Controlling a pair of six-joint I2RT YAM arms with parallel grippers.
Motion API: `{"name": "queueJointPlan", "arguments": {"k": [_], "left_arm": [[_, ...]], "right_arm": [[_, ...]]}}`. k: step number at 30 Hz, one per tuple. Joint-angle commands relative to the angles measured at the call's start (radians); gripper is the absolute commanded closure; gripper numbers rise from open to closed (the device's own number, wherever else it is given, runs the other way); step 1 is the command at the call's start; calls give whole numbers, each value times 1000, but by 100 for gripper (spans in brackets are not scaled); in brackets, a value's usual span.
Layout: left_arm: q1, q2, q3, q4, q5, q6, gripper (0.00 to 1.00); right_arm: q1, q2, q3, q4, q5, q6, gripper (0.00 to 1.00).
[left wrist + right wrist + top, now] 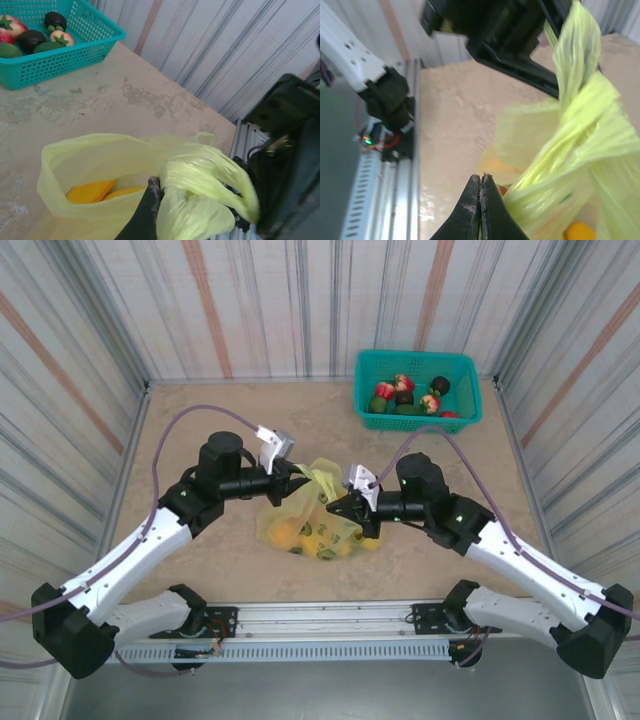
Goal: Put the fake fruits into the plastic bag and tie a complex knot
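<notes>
Built as two alike: left arm (130,550) and right arm (520,560), white shells on the long links, matte black housings at joints and bases. Fitted just behind left gripper (300,480) and right gripper (335,505) with a silver-grey camera block (273,445). Trailing a mauve cable (190,415) rearward from each gripper. Tipped with black tapered fingers (470,210), scuffed pale along the inner edges.

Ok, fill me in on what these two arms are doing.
Both arms are working on the plastic bag in the middle of the table. Orange and yellow fake fruits are already inside it. The left gripper is shut on the bag's handle strips, holding them up, twisted together. The right gripper is shut right beside that twist; whether it pinches any plastic is unclear. More fruits sit in the teal basket at the far right.
</notes>
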Motion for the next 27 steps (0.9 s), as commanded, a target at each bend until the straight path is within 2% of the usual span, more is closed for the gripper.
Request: {"name": "queueJointPlan", "arguments": {"k": [1, 4, 9, 15, 19, 21, 27], "left_arm": [[13, -8, 40, 11, 71, -41, 100], [10, -23, 39, -9, 91, -41, 100], [7, -58, 28, -28, 97, -41, 100], [-2, -60, 38, -64, 95, -31, 100], [-2, -62, 42, -73, 88, -24, 100], [-1, -62, 48, -83, 74, -18, 99], [-3, -67, 56, -97, 12, -6, 93]], "right_arm": [[6, 25, -21, 33, 137, -140, 98], [5, 72, -19, 71, 239, -153, 98], [-7, 125, 4, 59, 245, -168, 97], [-10, 140, -1, 81, 378, -163, 97], [-16, 143, -2, 96, 350, -146, 96], [-16, 155, 3, 109, 289, -134, 95], [47, 205, -4, 160, 221, -93, 93]]}}
